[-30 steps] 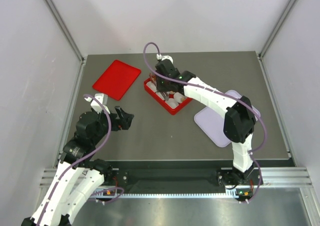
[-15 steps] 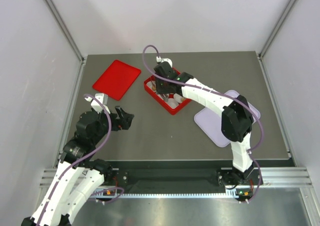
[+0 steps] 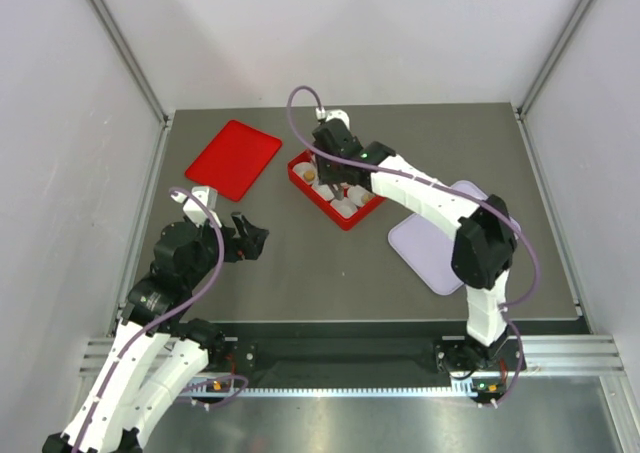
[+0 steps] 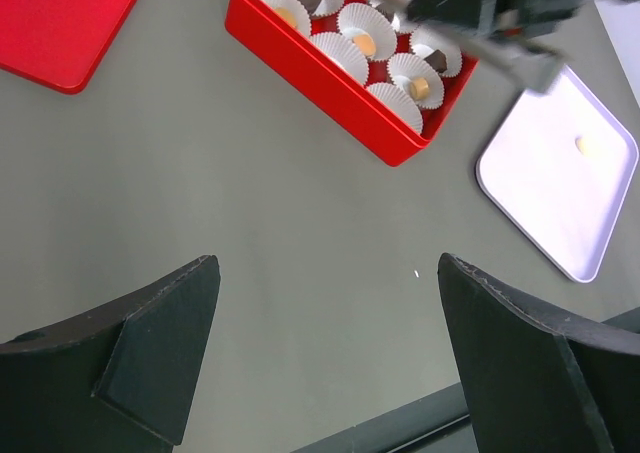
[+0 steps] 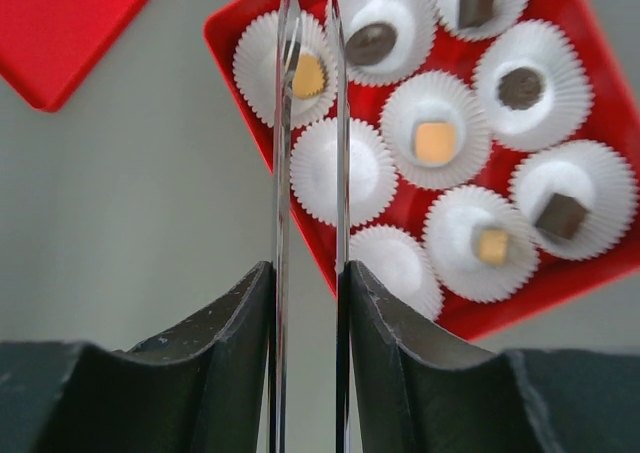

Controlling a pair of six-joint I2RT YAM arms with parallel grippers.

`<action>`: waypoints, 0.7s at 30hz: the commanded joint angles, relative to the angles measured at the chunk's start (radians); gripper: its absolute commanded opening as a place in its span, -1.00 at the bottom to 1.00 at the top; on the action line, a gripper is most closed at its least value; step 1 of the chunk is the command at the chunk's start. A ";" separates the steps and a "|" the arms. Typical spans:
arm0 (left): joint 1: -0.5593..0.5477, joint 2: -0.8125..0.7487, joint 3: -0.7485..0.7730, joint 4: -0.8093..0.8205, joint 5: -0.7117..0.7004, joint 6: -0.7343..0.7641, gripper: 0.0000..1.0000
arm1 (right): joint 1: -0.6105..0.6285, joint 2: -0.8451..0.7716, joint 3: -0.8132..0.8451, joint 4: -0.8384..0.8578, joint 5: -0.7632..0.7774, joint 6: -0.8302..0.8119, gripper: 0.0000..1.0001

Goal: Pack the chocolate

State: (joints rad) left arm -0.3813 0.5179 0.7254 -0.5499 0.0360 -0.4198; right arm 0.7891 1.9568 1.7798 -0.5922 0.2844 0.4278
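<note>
Packing nearly finished, judging by the cups.
Bottom of the left wrist view: left gripper spread wide, holding nothing. Middle right: flat lilac plastic tray with one small tan chocolate piece yet to move. Top: red rectangular box of white fluted paper cups, seven with tan or dark chocolates, two bare. Over its upper left cup: right gripper, thin blades narrowly apart, apparently empty.

The right hand covers part of the red box from above, and the lid runs off both wrist views.
</note>
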 commanded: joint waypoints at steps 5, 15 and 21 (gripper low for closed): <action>-0.002 0.011 0.003 0.022 0.013 0.004 0.90 | -0.034 -0.335 -0.132 -0.103 0.096 -0.021 -0.29; -0.002 0.021 0.003 0.025 0.024 0.003 0.90 | -0.298 -0.801 -0.634 -0.288 0.087 0.040 -0.24; -0.002 0.019 0.002 0.025 0.030 0.003 0.90 | -0.492 -0.900 -0.769 -0.314 0.062 -0.027 -0.17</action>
State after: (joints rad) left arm -0.3813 0.5350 0.7254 -0.5499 0.0551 -0.4198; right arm 0.3988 1.0966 1.0397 -0.9035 0.3527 0.4362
